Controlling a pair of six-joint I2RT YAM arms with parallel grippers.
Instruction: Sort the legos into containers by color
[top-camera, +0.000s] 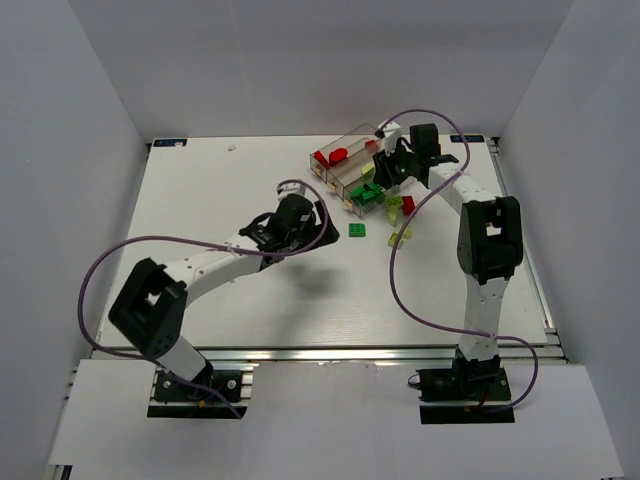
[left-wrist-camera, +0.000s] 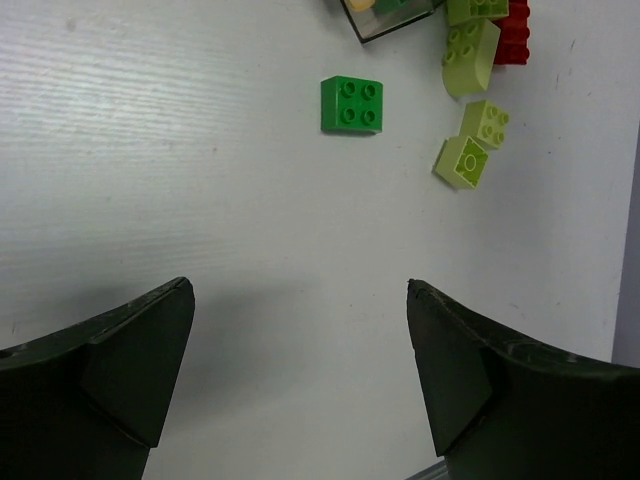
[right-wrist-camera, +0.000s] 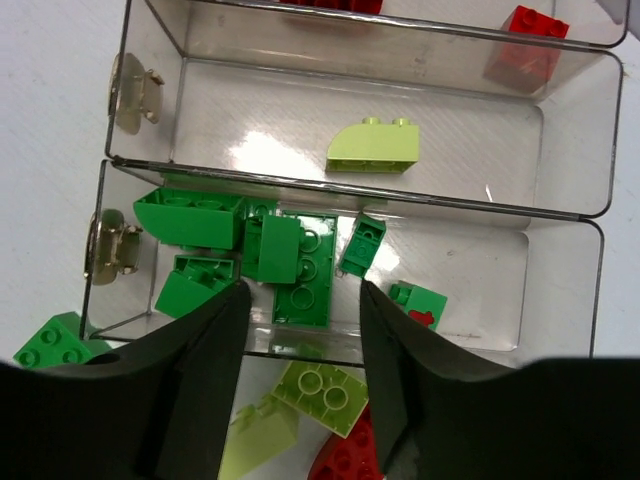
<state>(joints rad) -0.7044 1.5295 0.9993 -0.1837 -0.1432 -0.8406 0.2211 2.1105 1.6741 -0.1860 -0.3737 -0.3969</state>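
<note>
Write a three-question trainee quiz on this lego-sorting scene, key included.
1. True or false: the left gripper is holding a brick.
2. The middle compartment of the tray holds a single brick. What colour is it? A) red B) lime C) dark green
3. Fill in: the four-stud brick lying alone on the table ahead of the left gripper is ____.

Key
1. False: its jaws stand open with nothing between them.
2. B
3. green
</note>
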